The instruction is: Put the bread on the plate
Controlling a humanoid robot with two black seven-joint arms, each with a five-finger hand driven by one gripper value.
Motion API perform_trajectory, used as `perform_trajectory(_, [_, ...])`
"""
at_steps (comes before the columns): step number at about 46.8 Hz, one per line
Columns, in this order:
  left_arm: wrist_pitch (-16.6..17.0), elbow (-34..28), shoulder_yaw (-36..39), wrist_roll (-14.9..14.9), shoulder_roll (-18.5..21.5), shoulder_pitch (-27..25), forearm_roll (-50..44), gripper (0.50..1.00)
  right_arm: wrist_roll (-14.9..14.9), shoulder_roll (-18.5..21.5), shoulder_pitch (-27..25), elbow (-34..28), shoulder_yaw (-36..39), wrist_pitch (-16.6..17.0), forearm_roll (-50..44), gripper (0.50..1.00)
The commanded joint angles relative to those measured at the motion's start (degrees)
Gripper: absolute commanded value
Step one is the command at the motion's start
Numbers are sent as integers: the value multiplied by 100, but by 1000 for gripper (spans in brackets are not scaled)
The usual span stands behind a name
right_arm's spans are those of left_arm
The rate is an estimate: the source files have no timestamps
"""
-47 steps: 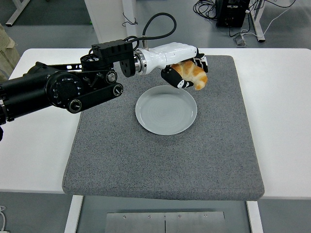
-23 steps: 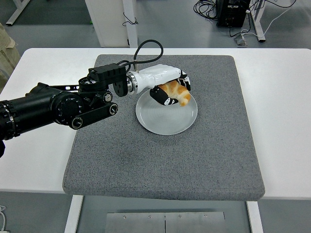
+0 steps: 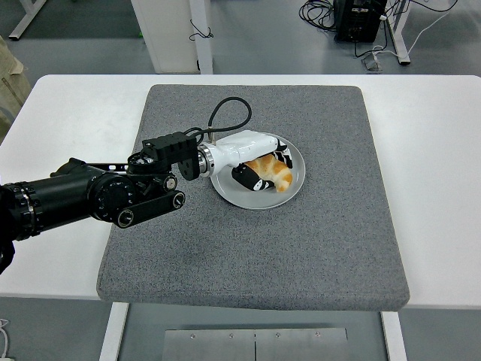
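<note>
A white rectangular surface (image 3: 432,188) carries a large grey felt mat (image 3: 255,241) that covers most of its middle. On the mat, slightly behind its centre, sits a round pale grey plate (image 3: 294,184). The robot's left hand (image 3: 259,167), white-shelled with black fingertips, reaches in from the left of the plate on a black jointed arm (image 3: 90,199) and lies over the plate, its fingers curled around a golden-brown bread roll (image 3: 272,173). The bread is low over the plate's middle, at or just above its face; contact cannot be told. Beyond the far edge of the surface, behind the plate, a grey floor (image 3: 278,37) shows white furniture legs (image 3: 201,34), loose black cables (image 3: 319,13) and a black box (image 3: 359,19).
</note>
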Motion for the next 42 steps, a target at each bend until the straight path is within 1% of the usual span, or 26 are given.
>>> perform_trajectory(1, [0, 18, -1, 11, 0, 28, 6, 500, 0, 0, 0, -1, 0, 0, 0, 1000])
perform_trajectory(5, [-9, 35, -10, 46, 9, 28, -29, 500, 0, 0, 0, -1, 0, 0, 0, 1000])
perform_trajectory(6, [-9, 44, -10, 46, 18, 28, -46, 541, 0, 0, 0, -1, 0, 0, 0, 1000])
perform_trajectory(7, [-9, 53, -10, 28, 18, 28, -46, 666, 0, 0, 0, -1, 0, 0, 0, 1000])
perform_trajectory(8, [-9, 53, -10, 28, 18, 28, -55, 777, 0, 0, 0, -1, 0, 0, 0, 1000])
perform_trajectory(9, [-9, 62, -10, 37, 18, 28, -55, 807, 0, 0, 0, -1, 0, 0, 0, 1000])
perform_trajectory(10, [-9, 62, -10, 37, 18, 28, -64, 808, 0, 0, 0, -1, 0, 0, 0, 1000])
perform_trajectory(11, [-9, 62, -10, 20, 27, 28, -73, 826, 0, 0, 0, -1, 0, 0, 0, 1000])
perform_trajectory(12, [-9, 70, -10, 19, 35, 28, -81, 885, 0, 0, 0, -1, 0, 0, 0, 1000])
perform_trajectory(13, [-9, 79, -10, 19, 35, 28, -81, 968, 0, 0, 0, -1, 0, 0, 0, 1000])
perform_trajectory(14, [-9, 88, -18, 19, 35, 28, -90, 986, 0, 0, 0, -1, 0, 0, 0, 1000])
perform_trajectory(42, [-18, 70, -71, 19, 158, -69, -108, 986, 0, 0, 0, -1, 0, 0, 0, 1000])
